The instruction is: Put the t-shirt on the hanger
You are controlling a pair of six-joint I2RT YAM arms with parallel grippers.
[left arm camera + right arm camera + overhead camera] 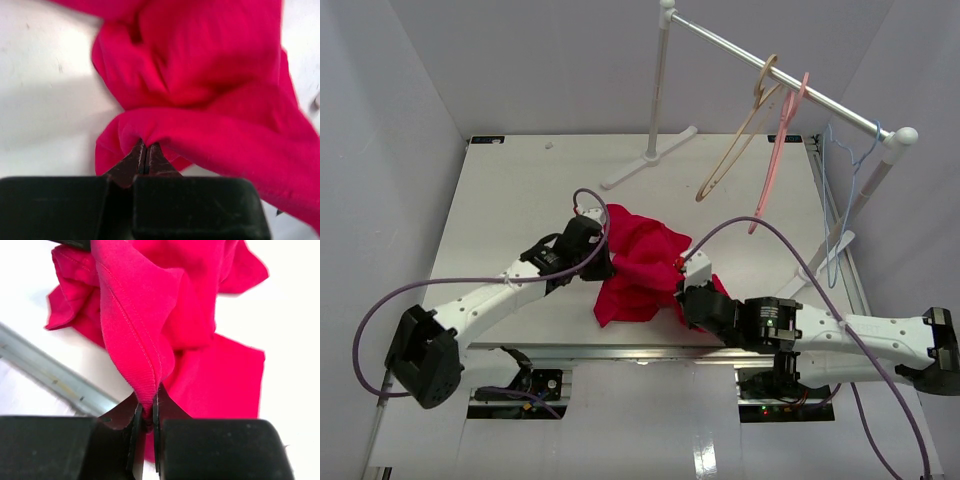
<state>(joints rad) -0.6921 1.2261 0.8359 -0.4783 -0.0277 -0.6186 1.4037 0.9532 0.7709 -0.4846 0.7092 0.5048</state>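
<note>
The crimson-red t-shirt [638,262] lies bunched on the white table between my two grippers. My left gripper [605,262] is shut on a fold at its left edge; in the left wrist view the gripper [146,146] has red cloth [210,85] pinched at its tips. My right gripper [682,290] is shut on a hemmed edge at the shirt's right side; in the right wrist view the gripper [148,407] clamps a stitched fold [135,340]. The thin light-blue hanger [840,205] hangs at the right end of the rail, apart from both grippers.
A white rail stand [665,90] crosses the back right, carrying a tan hanger [740,135] and a pink hanger [780,150] left of the blue one. A metal strip [50,375] runs along the table's near edge. Purple cables loop over both arms.
</note>
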